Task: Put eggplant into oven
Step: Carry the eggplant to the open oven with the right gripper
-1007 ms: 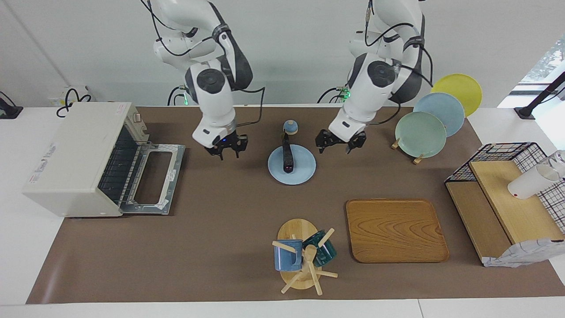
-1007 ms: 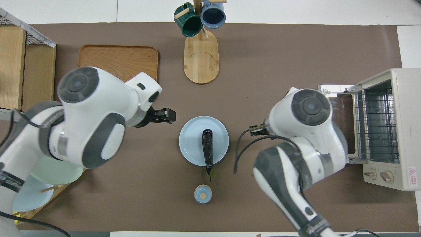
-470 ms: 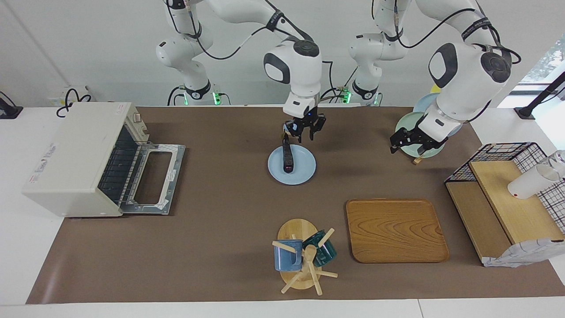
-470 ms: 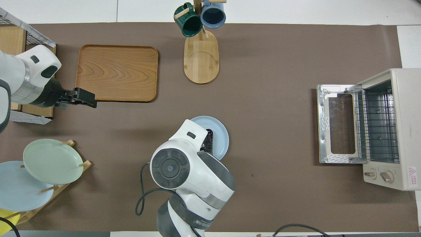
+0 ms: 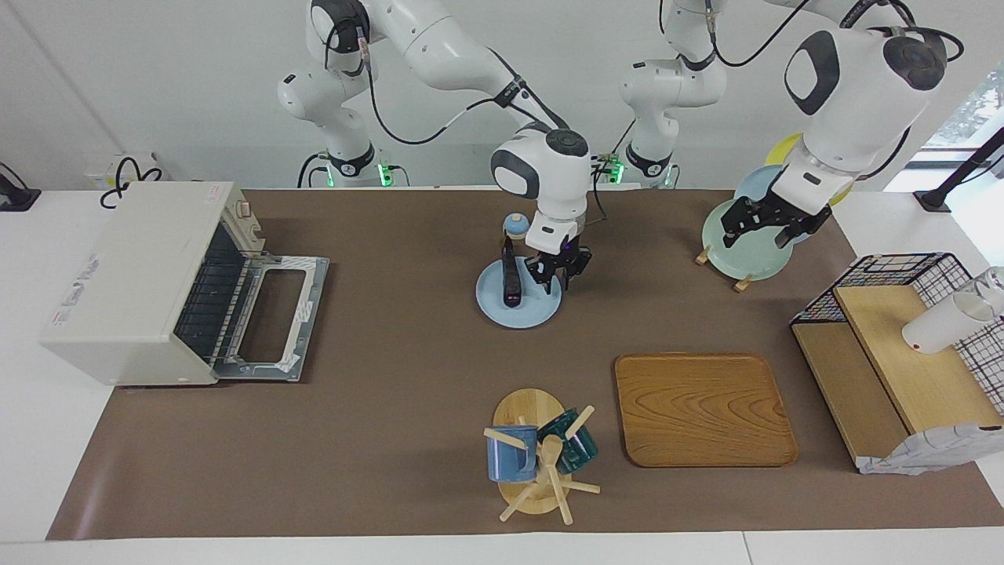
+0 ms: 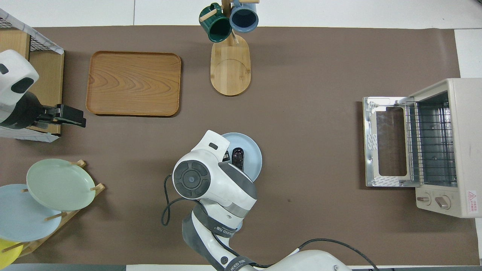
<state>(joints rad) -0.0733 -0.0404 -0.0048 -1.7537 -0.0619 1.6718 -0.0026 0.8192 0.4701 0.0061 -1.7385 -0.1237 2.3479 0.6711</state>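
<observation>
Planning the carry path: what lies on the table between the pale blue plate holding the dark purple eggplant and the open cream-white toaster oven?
Nothing: only bare brown mat between the pale blue plate and the oven's dropped door, in both views.

Little lettering can be read here. The right arm (image 6: pixel 226 259), at about six o'clock in the overhead view, bears grey letters on its dark band, too small to make out. The oven (image 6: pixel 448 150) carries a red triangular warning sticker at its four o'clock corner.
</observation>
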